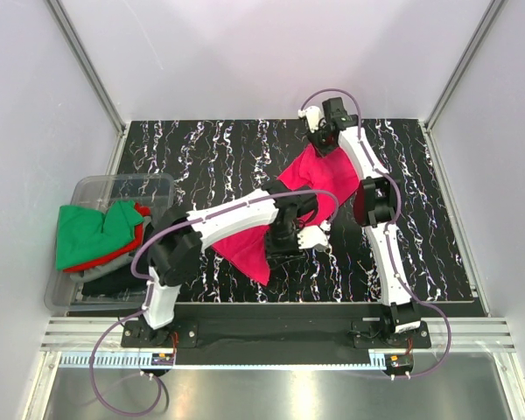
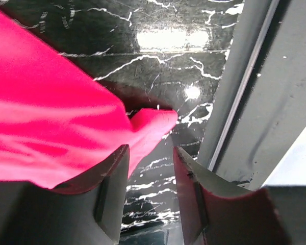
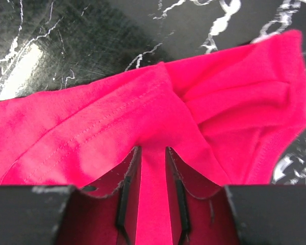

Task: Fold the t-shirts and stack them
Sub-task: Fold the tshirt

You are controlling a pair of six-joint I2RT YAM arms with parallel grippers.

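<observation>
The crimson t-shirt (image 1: 319, 175) lies stretched slantwise on the black marbled table, from the far right toward the near middle. My right gripper (image 1: 322, 144) is at its far end, slightly open over the crimson cloth (image 3: 92, 132), which lies beneath the jaws of the right gripper (image 3: 153, 150). My left gripper (image 1: 311, 234) hovers by the shirt's near right edge. In the left wrist view the left gripper (image 2: 150, 158) stands open with only table between its fingers. A corner of the crimson shirt (image 2: 51, 117) lies just ahead of them.
A clear plastic bin (image 1: 122, 179) at the table's left edge holds a green t-shirt (image 1: 87, 232), a red one (image 1: 114, 258) under it and a dark one (image 1: 105, 284) at the bottom. A grey frame rail (image 2: 255, 102) runs along the table's edge, close to my left gripper.
</observation>
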